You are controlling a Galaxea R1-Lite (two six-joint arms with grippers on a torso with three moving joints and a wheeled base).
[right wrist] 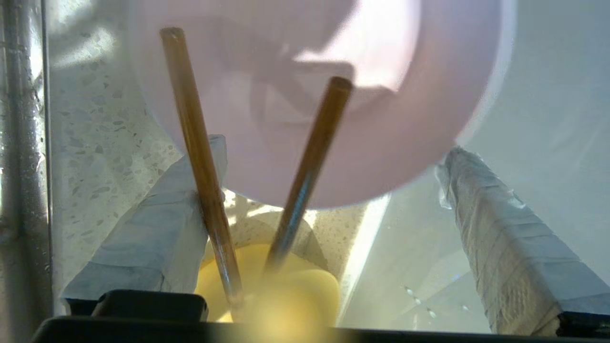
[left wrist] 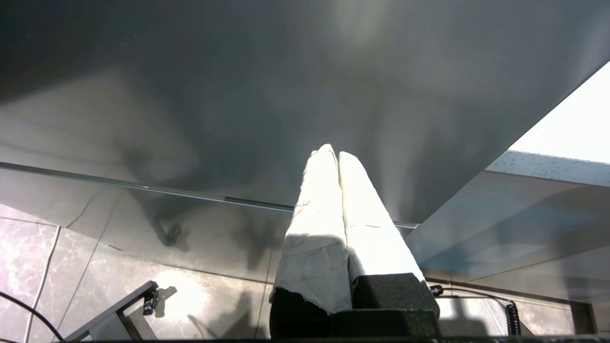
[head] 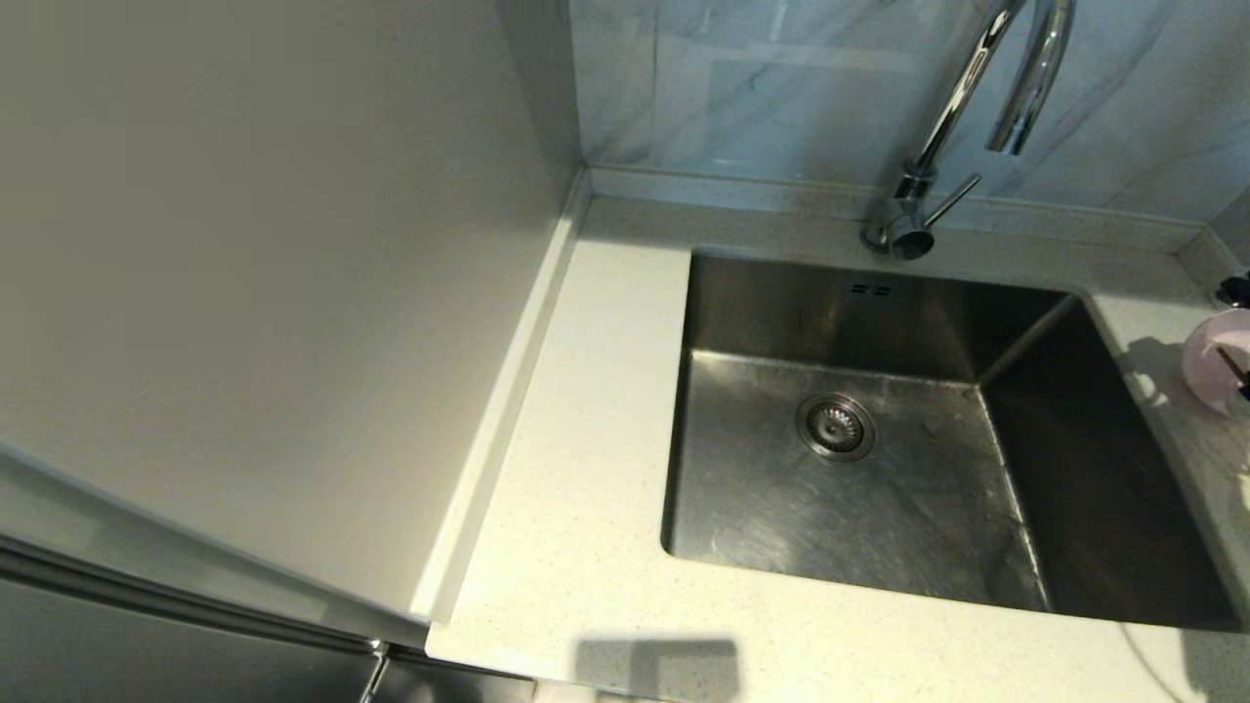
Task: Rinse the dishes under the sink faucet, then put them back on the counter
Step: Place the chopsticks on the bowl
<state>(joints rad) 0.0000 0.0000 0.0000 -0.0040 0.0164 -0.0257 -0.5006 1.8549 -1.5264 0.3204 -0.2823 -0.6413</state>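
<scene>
At the right edge of the head view, the pink bowl (head: pixel 1214 363) sits on the worktop (head: pixel 586 410) beside the sink (head: pixel 879 439). The right claw (right wrist: pixel 324 190) stands wide apart around the bowl and chopsticks (right wrist: pixel 200 157), above the yellow-green bowl (right wrist: pixel 267 286). The left claw (left wrist: pixel 337 157) is pressed together, parked low.

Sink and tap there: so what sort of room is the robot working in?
Most likely a home kitchen: a steel sink set in a speckled counter, a chrome faucet before a tiled wall, and a pink bowl beside the sink.
</scene>
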